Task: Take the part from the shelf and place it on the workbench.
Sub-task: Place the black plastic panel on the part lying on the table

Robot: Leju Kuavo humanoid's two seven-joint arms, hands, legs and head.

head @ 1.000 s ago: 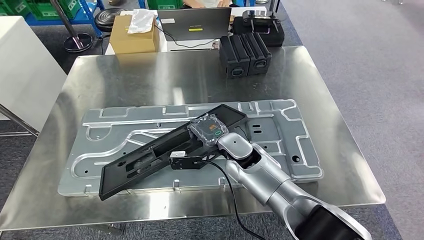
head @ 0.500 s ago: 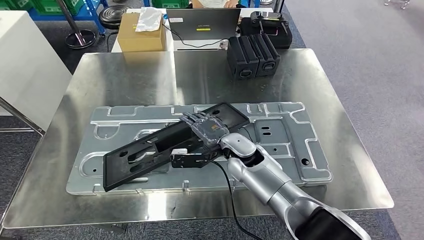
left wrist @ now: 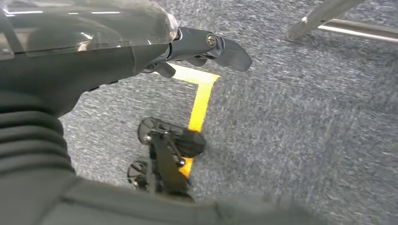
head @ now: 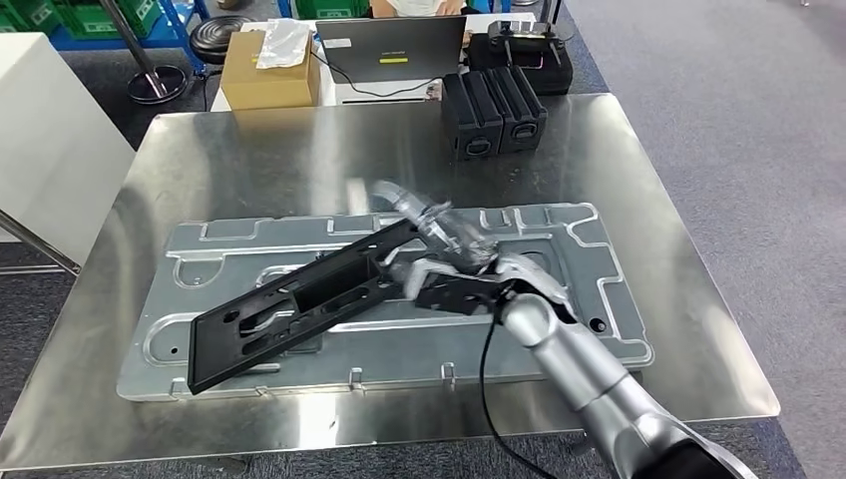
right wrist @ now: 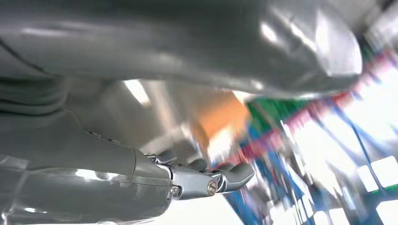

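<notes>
My steel workbench (head: 638,200) carries a grey stamped plate (head: 559,344) flat across its middle — the black part (head: 299,304) lies slantwise on that — and two black boxes (head: 494,110) at the far edge.

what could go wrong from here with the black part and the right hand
The right hand is blurred right at the upper end of the black part, so a finger could catch it and drag it across the grey metal panel. The hand's black cable hangs by the workbench front edge and might snag.
</notes>
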